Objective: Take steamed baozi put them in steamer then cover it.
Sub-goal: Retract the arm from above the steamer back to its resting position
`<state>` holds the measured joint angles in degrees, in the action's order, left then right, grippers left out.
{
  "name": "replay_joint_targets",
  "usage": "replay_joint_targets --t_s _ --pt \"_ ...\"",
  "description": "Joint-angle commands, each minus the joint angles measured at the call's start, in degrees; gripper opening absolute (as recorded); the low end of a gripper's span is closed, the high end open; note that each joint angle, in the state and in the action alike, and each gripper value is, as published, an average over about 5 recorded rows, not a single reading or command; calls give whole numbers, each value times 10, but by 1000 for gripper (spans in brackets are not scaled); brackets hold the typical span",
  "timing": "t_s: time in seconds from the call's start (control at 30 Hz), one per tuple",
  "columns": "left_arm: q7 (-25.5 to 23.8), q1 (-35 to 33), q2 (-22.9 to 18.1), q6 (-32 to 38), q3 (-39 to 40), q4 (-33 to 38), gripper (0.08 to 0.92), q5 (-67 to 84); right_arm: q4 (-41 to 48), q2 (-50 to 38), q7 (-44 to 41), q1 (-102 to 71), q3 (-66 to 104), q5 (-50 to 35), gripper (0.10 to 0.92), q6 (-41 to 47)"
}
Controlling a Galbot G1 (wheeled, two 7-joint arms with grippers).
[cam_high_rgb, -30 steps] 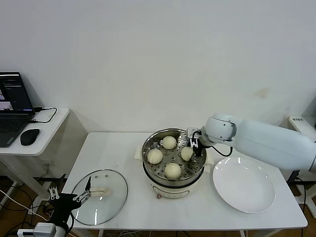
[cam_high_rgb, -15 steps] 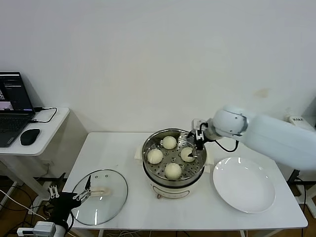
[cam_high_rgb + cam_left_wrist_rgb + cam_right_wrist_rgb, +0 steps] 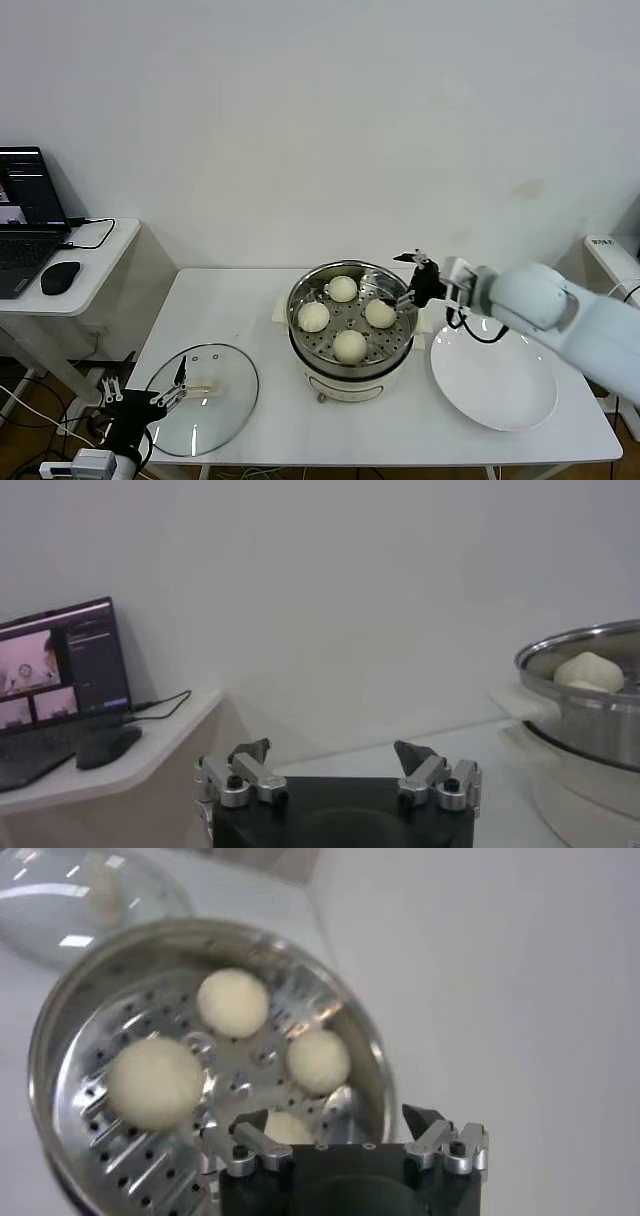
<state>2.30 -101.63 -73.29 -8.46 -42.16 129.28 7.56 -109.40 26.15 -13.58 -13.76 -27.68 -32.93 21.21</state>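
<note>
right gripper (image 3: 409,278) spread wide, empty, at the steamer's (image 3: 352,352) right rim, beyond the plate's (image 3: 493,378) far left edge | four baozi (image 3: 349,345) on the perforated tray inside the steamer | cover (image 3: 202,397) flat on table (image 3: 230,310), left of steamer | left gripper (image 3: 170,392) open, high above the cover's left edge

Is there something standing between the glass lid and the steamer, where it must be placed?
Nothing visible: bare table lies between the cover and the steamer. The open right gripper hovers at its right rim; the left gripper is high above the cover.
</note>
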Motion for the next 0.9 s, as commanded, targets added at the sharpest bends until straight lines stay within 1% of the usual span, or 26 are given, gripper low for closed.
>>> replay_joint_targets --t_s 0.03,0.17,0.27,0.37,0.5,0.63,0.77,0.9 --pt "1 -1 -1 22 0 -7 823 -2 -58 110 125 -567 577 54 823 -175" --pt "1 -1 -1 32 1 -16 823 -20 -49 235 86 -638 694 97 823 -226" --pt "1 0 0 44 5 -29 823 -60 -39 315 53 -676 755 119 823 -265" --pt "4 3 2 56 8 -47 823 -111 -35 387 32 -711 796 117 823 -283" --pt "11 4 8 68 8 -67 823 -213 -45 458 17 -761 829 107 823 -278" --pt "17 -6 12 94 -1 -94 823 -401 -56 498 18 -803 855 110 823 -262" --pt "24 -34 18 129 -13 -121 823 -609 -59 507 31 -826 879 118 823 -255" --pt "38 -65 22 141 -16 -131 823 -766 -56 510 47 -829 896 119 823 -251"
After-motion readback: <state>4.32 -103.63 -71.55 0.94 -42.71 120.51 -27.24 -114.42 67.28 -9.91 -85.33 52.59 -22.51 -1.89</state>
